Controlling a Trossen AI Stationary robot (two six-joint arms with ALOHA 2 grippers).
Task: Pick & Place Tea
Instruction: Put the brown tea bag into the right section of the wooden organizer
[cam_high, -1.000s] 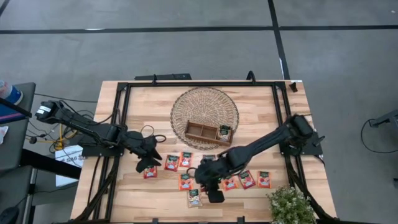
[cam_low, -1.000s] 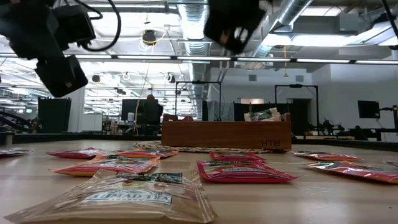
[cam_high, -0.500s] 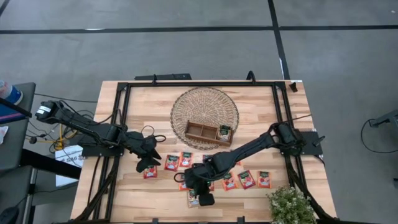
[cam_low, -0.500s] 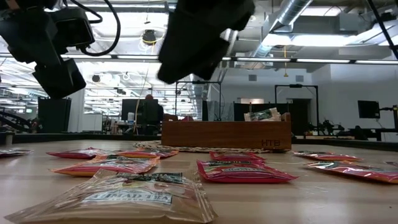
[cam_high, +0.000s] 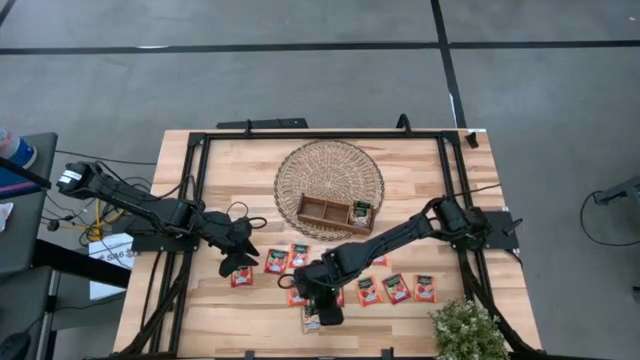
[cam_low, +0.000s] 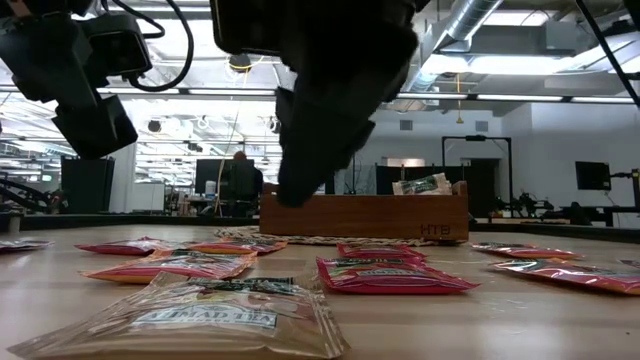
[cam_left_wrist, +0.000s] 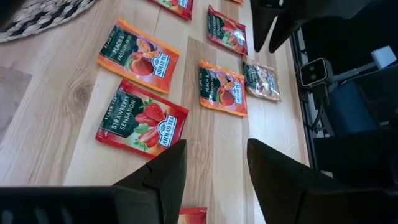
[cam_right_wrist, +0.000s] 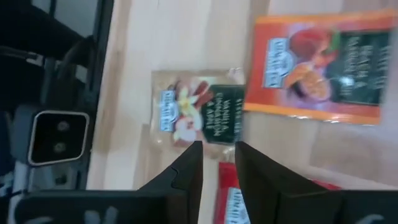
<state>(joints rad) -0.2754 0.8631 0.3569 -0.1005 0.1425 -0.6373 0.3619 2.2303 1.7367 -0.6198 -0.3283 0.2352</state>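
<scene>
The right gripper (cam_high: 328, 312) hangs over the beige sachet (cam_right_wrist: 202, 116) at the table's (cam_high: 240, 170) front edge; in the right wrist view the sachet lies flat just ahead of the fingertips (cam_right_wrist: 189, 163), its print running crosswise to the fingers and its long axis across the gap between them; the fingers stand slightly apart, a narrow gap showing, with nothing held. An orange sachet (cam_right_wrist: 323, 65) lies beside the beige one, off to one side of the fingers. A second ago this gripper hovered farther right over the red sachets (cam_high: 397, 289); it has since swung left and dropped lower. The left gripper (cam_high: 238, 262) has not moved; its fingers (cam_left_wrist: 163, 176) are partly open and empty above a red strawberry sachet (cam_left_wrist: 142, 125). One sachet (cam_high: 361, 212) stands in the tray (cam_high: 325, 211).
</scene>
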